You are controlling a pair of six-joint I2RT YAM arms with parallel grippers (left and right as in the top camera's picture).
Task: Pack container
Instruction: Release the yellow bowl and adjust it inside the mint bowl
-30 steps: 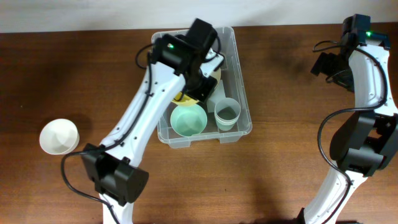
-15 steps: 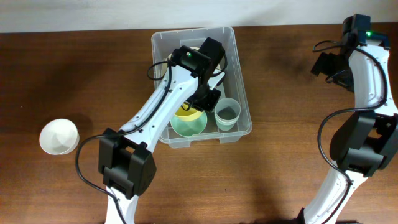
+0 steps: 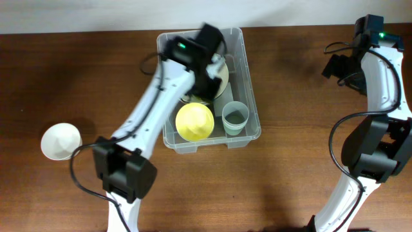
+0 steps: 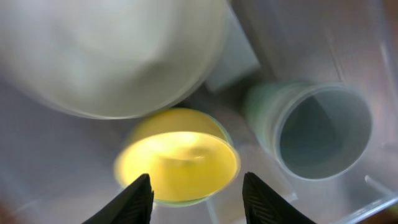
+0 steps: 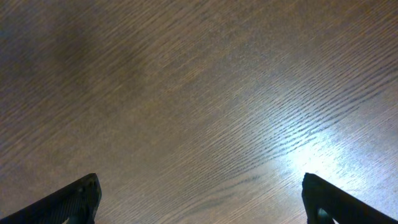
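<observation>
Container (image 3: pixel 252 90) at the table's (image 3: pixel 309 129) far edge, centre. Inside: yellow bowl (image 3: pixel 194 121), cup (image 3: pixel 235 117), pale dish (image 4: pixel 112 56) (blurred, possibly a bowl). Left gripper (image 4: pixel 196 186) above the yellow bowl, fingers parted, empty. Right gripper (image 5: pixel 199 186) spread wide, holding nothing. White bowl (image 3: pixel 62 142) near the left edge, not yet packed.

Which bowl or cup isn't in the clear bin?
The white bowl, alone on the table left of the container; the yellow bowl and green cup sit inside.

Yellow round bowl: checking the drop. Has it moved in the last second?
Yes. The yellow round bowl shifted toward the near wall of the clear plastic container, now beside the pale green cup.
</observation>
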